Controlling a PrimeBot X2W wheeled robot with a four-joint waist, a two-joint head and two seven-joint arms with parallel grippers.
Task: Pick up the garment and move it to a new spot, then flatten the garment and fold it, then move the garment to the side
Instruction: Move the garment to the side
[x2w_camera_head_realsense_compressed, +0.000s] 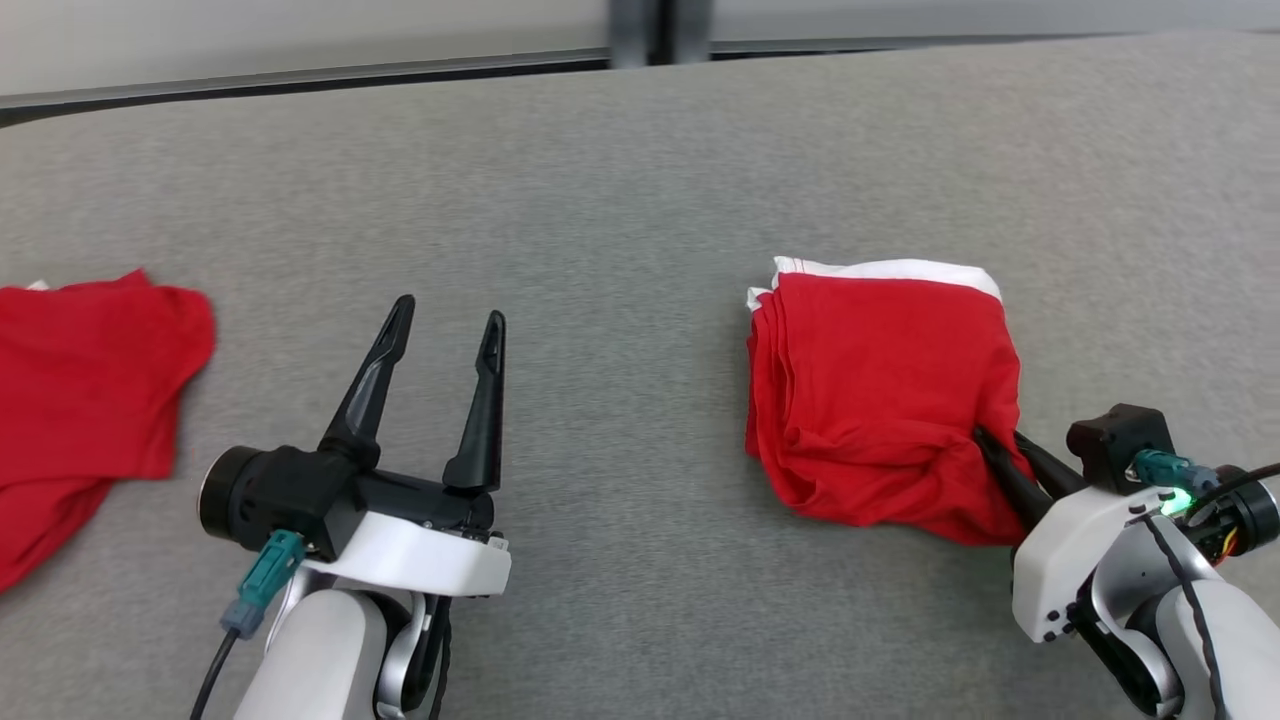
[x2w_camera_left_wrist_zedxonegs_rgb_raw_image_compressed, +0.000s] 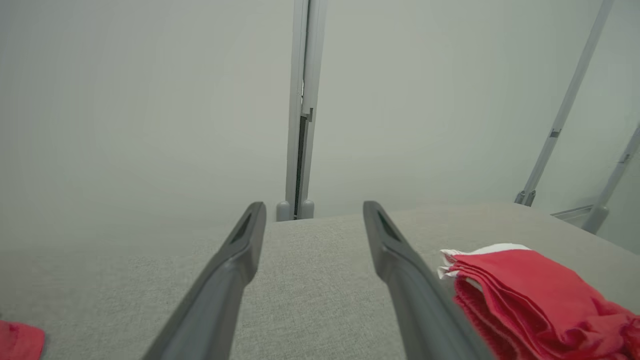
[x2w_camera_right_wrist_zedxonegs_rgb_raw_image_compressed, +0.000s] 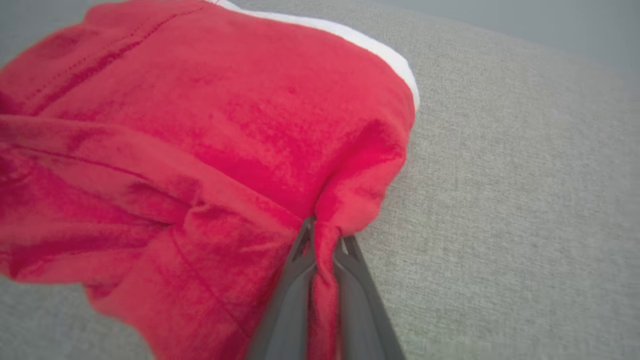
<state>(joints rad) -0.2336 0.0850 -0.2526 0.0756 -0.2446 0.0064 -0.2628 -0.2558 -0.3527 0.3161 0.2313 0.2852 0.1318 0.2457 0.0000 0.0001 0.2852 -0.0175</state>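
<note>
As I judge it, the main danger is that the fold comes undone. The right fingers (x2w_camera_head_realsense_compressed: 1000, 465) are clenched on only one small pinch of cloth at the near right corner of the garment (x2w_camera_head_realsense_compressed: 880, 390), so a pull or lift from there may slide the top layers away from the lower ones and open the stack. The pinch may also not hold all the layers (from the right wrist view I cannot tell how many are inside), and then a part would remain on the desk (x2w_camera_head_realsense_compressed: 620, 200). The left fingers (x2w_camera_head_realsense_compressed: 372, 385) are spread wide and hold nothing, well apart from the garment, so they give it no support. A second red cloth (x2w_camera_head_realsense_compressed: 80, 380) lies at the far left. The garment is red and folded into a compact, thick packet. Many layer edges show on its left side and a white band (x2w_camera_head_realsense_compressed: 900, 268) runs along its far edge. It lies on the desk right of centre, wrinkled near the pinch.
</note>
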